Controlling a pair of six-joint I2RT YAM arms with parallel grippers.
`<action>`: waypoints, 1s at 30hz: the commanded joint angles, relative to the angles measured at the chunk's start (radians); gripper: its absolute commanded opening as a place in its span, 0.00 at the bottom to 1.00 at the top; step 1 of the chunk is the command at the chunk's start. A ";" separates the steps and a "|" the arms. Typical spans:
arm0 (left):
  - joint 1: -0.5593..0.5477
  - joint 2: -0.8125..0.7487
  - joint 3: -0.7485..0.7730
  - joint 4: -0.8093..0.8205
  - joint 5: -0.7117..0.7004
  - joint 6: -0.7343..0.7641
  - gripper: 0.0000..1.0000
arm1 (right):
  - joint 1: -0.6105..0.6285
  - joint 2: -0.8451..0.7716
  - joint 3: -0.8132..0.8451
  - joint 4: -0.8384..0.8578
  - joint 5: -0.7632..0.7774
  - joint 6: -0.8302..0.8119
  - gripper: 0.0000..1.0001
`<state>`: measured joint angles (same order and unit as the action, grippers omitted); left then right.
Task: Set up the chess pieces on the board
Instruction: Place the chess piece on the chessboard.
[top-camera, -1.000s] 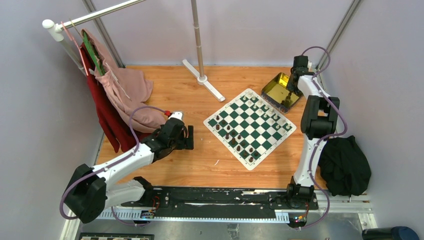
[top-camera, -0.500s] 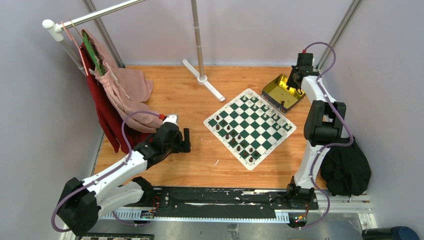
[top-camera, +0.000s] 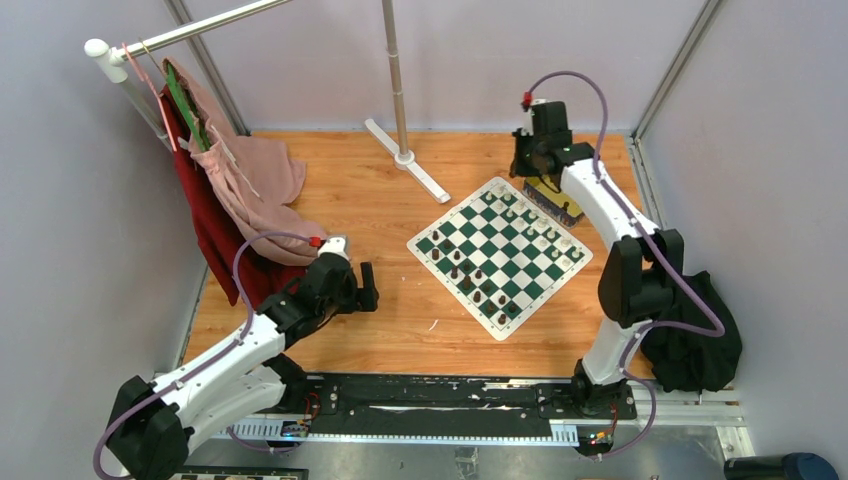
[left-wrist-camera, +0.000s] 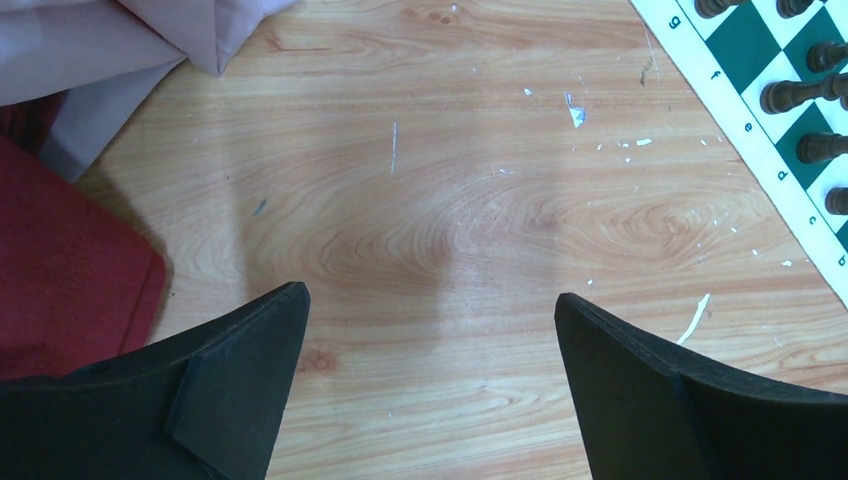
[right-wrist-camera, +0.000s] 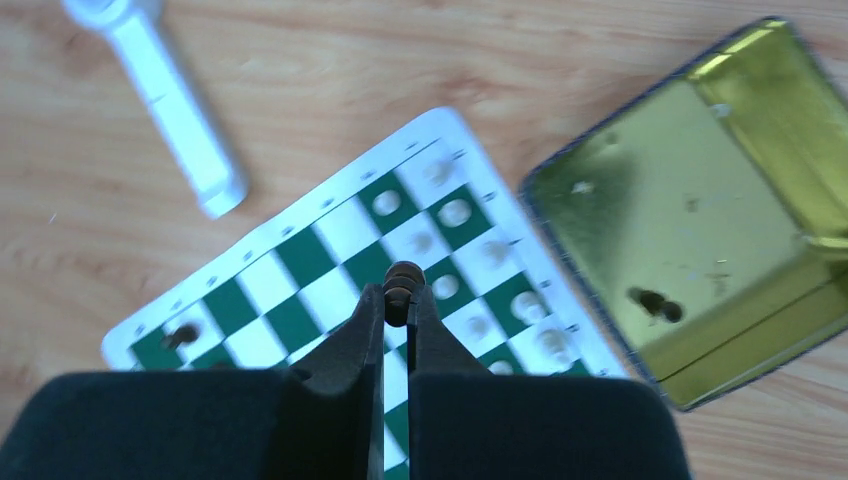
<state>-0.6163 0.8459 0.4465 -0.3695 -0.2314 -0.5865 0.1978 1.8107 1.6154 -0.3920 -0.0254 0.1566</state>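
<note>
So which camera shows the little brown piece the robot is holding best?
The right wrist view: the dark piece sits pinched between the right fingers, close up. From the top view the arm hides it. The left wrist view misses it.

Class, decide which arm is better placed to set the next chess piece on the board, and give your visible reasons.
Right. The right gripper is shut on a dark piece by the board; the left gripper hangs open and empty over the table.
</note>
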 joint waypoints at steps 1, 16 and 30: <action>0.007 -0.029 -0.009 -0.025 0.016 -0.020 1.00 | 0.127 -0.096 -0.081 -0.082 -0.009 -0.054 0.00; 0.006 -0.084 -0.014 -0.058 0.041 -0.027 1.00 | 0.433 -0.271 -0.291 -0.127 -0.010 -0.074 0.00; 0.007 -0.073 -0.011 -0.056 0.044 -0.024 1.00 | 0.553 -0.223 -0.403 0.004 -0.030 -0.104 0.00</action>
<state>-0.6163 0.7723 0.4446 -0.4156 -0.1909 -0.6064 0.7326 1.5646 1.2289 -0.4316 -0.0452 0.0807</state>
